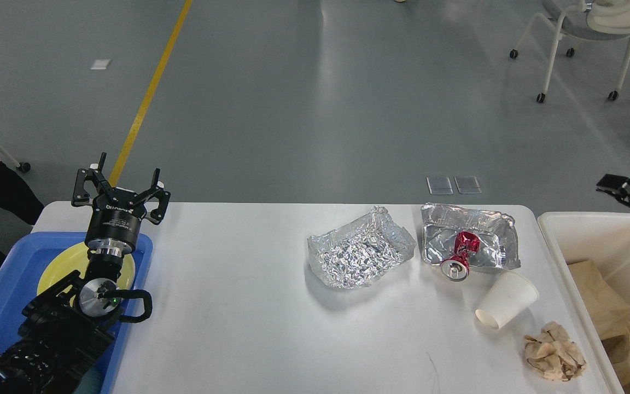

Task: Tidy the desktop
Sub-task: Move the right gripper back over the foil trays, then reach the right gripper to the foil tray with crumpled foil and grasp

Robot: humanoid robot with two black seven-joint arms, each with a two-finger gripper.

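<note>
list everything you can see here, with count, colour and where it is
desktop: 1, white, fills the lower middle
foil sheet: 1, silver, crumpled, desktop centre
foil tray: 1, silver, right of the sheet
crushed can: 1, red, lying in the foil tray
paper cup: 1, white, on its side, below the tray
crumpled paper: 1, brownish, near right corner
blue tray: 1, blue, left edge
plate: 1, yellow, in the blue tray
bin: 1, cream, right, brown paper inside
chair: 1, white, far right floor
left gripper: 1, black, open, above the blue tray
right gripper: 1, black, above the bin
</note>
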